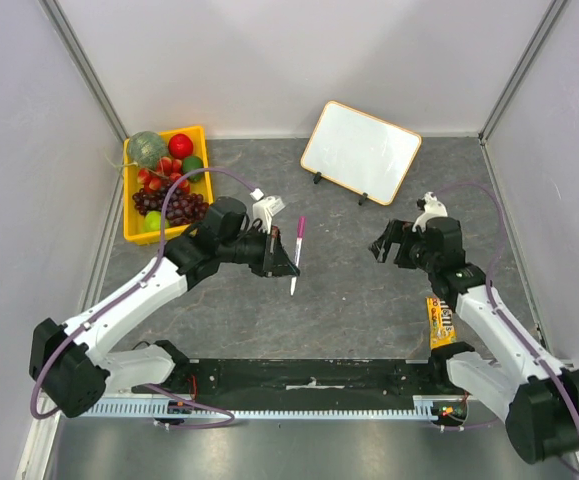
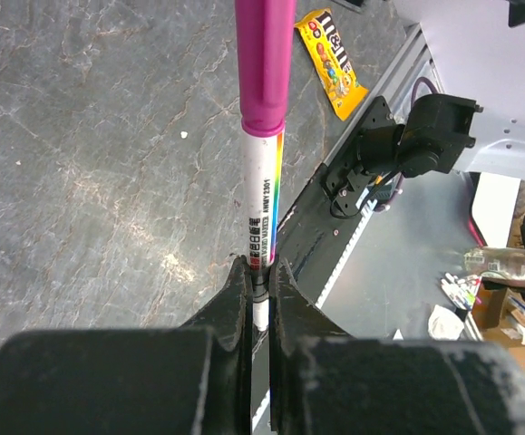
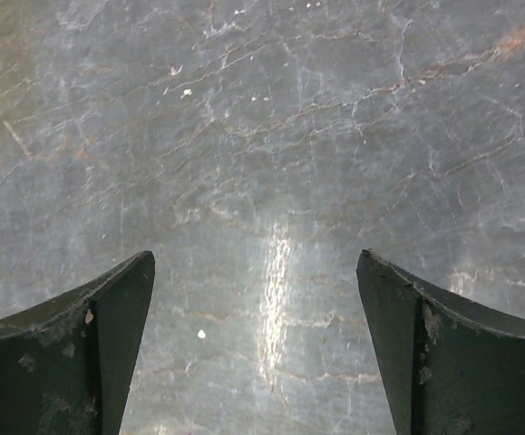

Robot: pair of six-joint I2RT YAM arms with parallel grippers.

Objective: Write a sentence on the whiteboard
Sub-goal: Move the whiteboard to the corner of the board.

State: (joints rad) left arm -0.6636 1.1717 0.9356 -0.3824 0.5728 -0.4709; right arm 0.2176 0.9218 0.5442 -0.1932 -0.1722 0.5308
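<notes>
While left end effector [image 2: 260, 270] pinches marker [image 2: 263, 181], right end effector [image 3: 255, 263] spread; whiteboard [image 1: 360, 151] only overhead.

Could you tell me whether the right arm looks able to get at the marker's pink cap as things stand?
Probably yes: the right gripper is open and empty, only bare table lies between, and the pink cap sticks out clear of the left gripper, shut on the marker lower down.

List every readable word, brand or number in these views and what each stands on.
"m&m's": logo on the yellow candy packet, partly legible.
Small black print on the pink-capped white marker: too small and blurred to read.
Orange-framed white whiteboard: blank, nothing written.
</notes>
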